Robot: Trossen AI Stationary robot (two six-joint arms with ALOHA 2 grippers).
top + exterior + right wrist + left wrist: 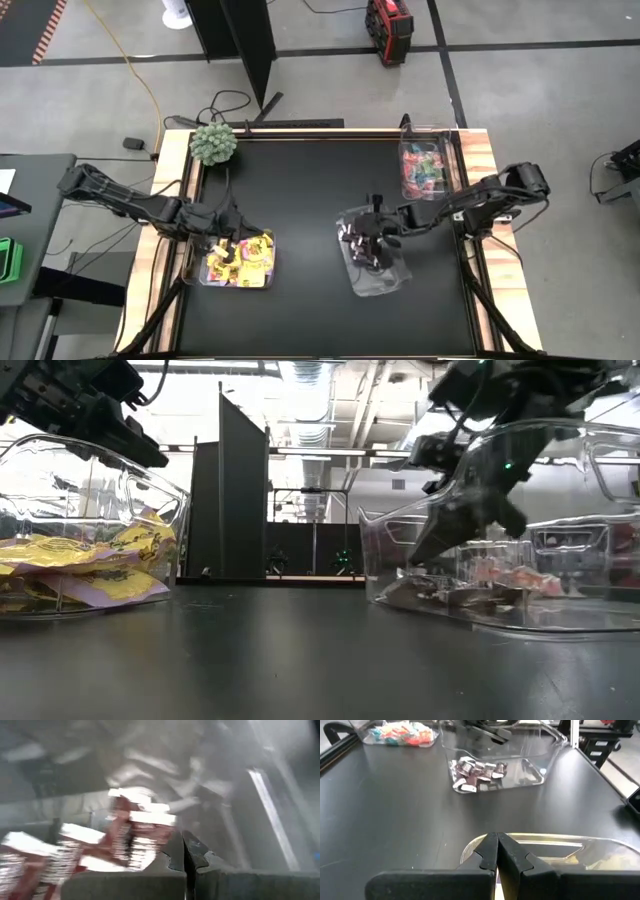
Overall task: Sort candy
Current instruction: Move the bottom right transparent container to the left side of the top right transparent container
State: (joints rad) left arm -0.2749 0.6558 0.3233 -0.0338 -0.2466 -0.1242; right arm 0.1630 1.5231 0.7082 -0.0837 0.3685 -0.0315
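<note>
Yellow packets fill a clear bin at the near left. My left gripper is shut and hovers just over that bin's rim, with nothing between its fingers. Dark mini bars lie in a second clear bin near the table's middle. My right gripper is shut, slants down into this bin and sits just above the bars. Its own wrist view shows the bars blurred, close before the fingers. Teal-and-pink sweets lie in a third bin at the far right.
A fuzzy green ball plant stands at the table's far left corner. The black tabletop lies bare between the three bins. Wooden edges frame the table on both sides.
</note>
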